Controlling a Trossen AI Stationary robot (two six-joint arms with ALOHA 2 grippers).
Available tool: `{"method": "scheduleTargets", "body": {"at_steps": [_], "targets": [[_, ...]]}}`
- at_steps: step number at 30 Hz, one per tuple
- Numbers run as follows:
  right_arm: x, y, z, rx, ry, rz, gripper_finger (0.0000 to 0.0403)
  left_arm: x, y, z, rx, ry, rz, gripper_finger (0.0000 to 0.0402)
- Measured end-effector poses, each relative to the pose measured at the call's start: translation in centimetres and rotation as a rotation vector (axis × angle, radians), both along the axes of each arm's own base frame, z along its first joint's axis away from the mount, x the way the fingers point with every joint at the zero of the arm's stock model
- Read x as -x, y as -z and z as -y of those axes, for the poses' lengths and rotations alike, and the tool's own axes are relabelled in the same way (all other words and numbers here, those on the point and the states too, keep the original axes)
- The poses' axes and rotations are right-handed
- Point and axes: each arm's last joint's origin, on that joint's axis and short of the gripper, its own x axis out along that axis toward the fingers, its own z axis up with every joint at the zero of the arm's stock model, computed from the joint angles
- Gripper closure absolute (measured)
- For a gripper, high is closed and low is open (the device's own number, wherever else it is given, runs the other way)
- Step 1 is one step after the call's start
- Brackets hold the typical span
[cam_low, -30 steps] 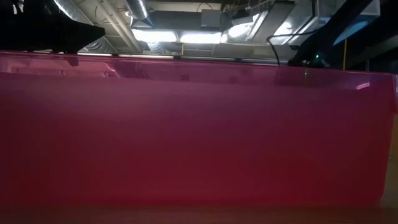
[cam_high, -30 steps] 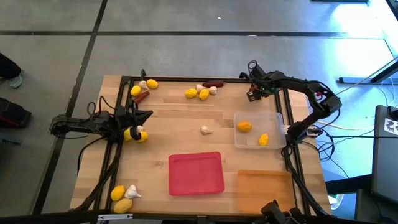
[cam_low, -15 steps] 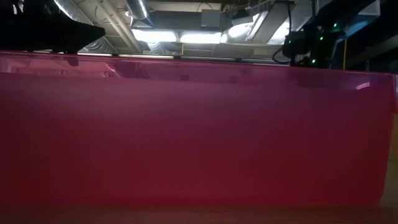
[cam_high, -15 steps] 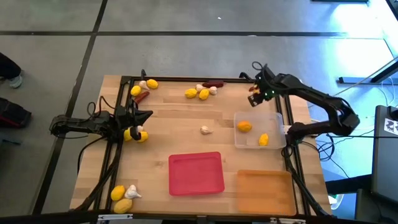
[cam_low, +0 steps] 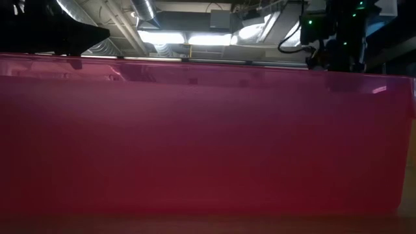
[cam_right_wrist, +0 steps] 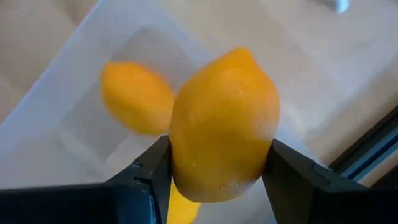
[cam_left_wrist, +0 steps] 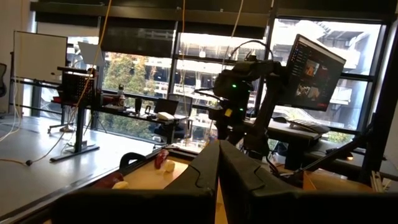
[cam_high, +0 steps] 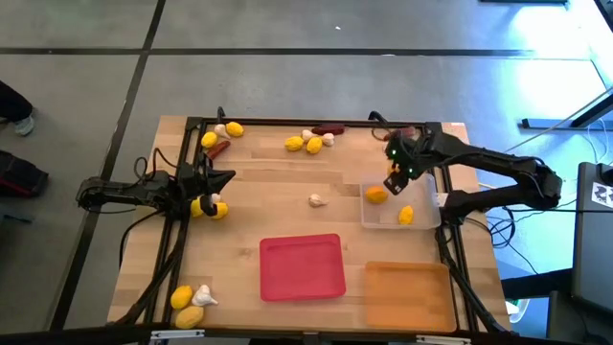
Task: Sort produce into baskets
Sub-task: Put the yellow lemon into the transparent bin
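Lemon (cam_right_wrist: 224,124) sits clamped between the two dark fingers (cam_right_wrist: 144,177) of the right gripper (cam_high: 395,178), which hangs over the far left corner of the clear tray (cam_high: 427,184) on the right side of the table (cam_high: 249,196). Two more lemons lie inside that tray, one (cam_high: 377,195) near its left end just below the gripper and another (cam_high: 406,215) toward its near edge; in the right wrist view one of them (cam_right_wrist: 137,96) shows blurred on the tray floor beyond the held fruit. The red tray (cam_high: 302,266) lies flat at the near middle of the table, and its wall (cam_low: 208,143) fills almost the whole low view, with the right arm (cam_low: 338,32) showing dark above its rim. The orange tray (cam_high: 407,292) lies just right of the red one, at the near right corner. The left gripper (cam_high: 226,178) waits at the table's left edge with its fingers (cam_left_wrist: 219,177) pressed together on nothing, beside a lemon and garlic (cam_high: 209,206). A lone garlic bulb (cam_high: 316,200) lies in the middle of the table. Along the far edge rest a group of lemons and garlic (cam_high: 308,142) with a dark red chili (cam_high: 330,128) beside it, and another small group (cam_high: 220,134) lies at the far left. Two lemons and a garlic bulb (cam_high: 191,302) lie at the near left corner.
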Motion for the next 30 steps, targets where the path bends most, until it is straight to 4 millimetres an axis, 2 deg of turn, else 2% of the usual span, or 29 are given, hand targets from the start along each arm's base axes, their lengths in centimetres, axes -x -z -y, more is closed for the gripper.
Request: {"method": "scheduleTargets", "body": {"at_steps": [5,11,21,30], "targets": [[-0.5,0.4,-1.8,-0.02,-0.021,-0.013,0.0215,0.0,0.0,0.0,0.012,0.003,0.004,0.0394],[0.0,2.9,-3.1,-0.041,-0.004,-0.082,0.0215,0.0,0.0,0.0,0.012,0.003,0.004,0.0394],[0.5,6.7,-3.1,-0.023,0.095,-0.087,0.0215,0.0,0.0,0.0,0.013,0.003,0.007,0.0394],[0.0,8.6,-3.0,-0.026,0.068,-0.121,0.0204,0.0,-0.1,0.0,0.016,0.004,0.013,0.0394]]}}
